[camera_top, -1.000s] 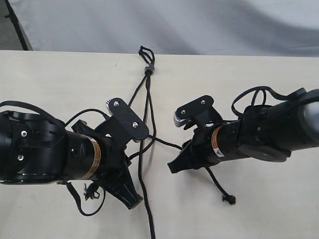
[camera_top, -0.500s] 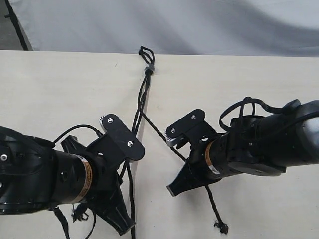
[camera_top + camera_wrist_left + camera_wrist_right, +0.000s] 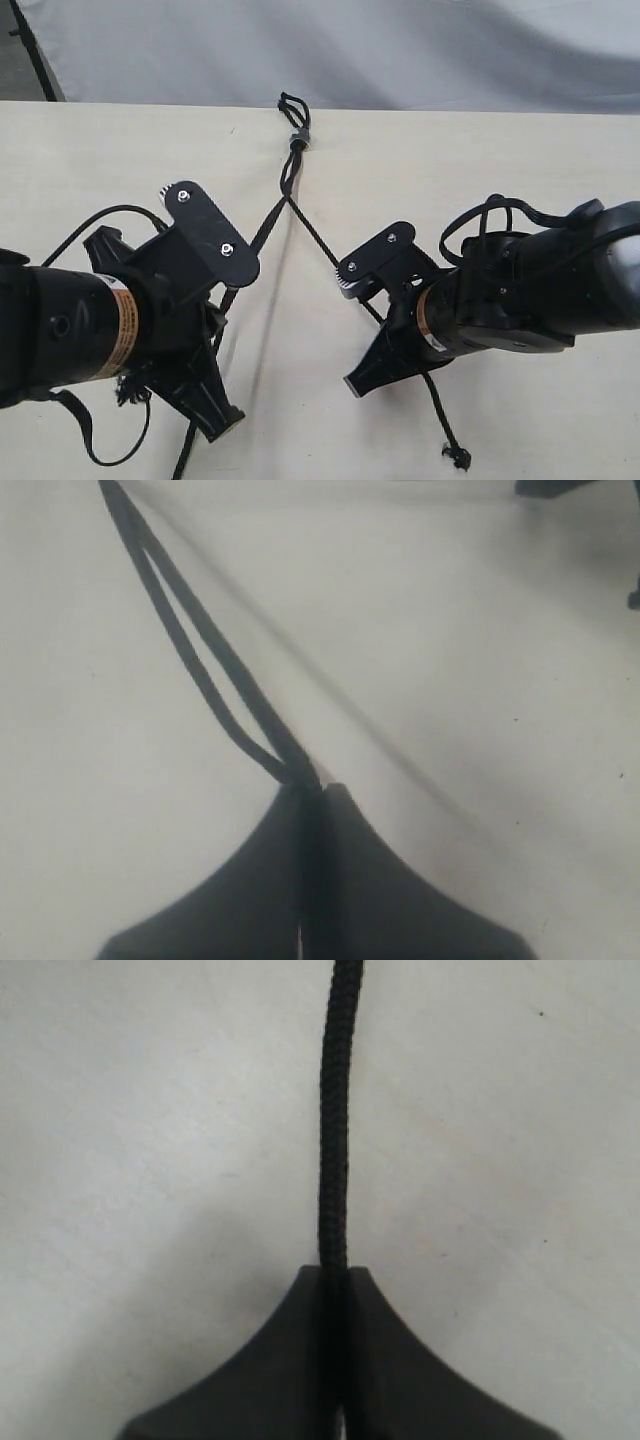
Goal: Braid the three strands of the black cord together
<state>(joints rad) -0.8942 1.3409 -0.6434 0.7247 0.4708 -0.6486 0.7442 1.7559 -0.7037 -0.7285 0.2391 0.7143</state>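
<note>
Thin black rope cord [image 3: 289, 185] lies on the pale beige table [image 3: 500, 170], loop near the far edge. Left pincer [image 3: 312, 788] is clamped on two strands [image 3: 232, 665], right pincer [image 3: 335, 1272] squeezed tight on the third strand [image 3: 335, 1110].

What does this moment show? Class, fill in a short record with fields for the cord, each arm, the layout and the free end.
Cord: black cord, with its loop and grey band near the table edge
Left arm: left gripper shut on two strands
Right arm: right gripper shut on the third strand
Layout: strands part in a V below the grey band
Free end: knotted tip of the third strand lies on the table
</note>
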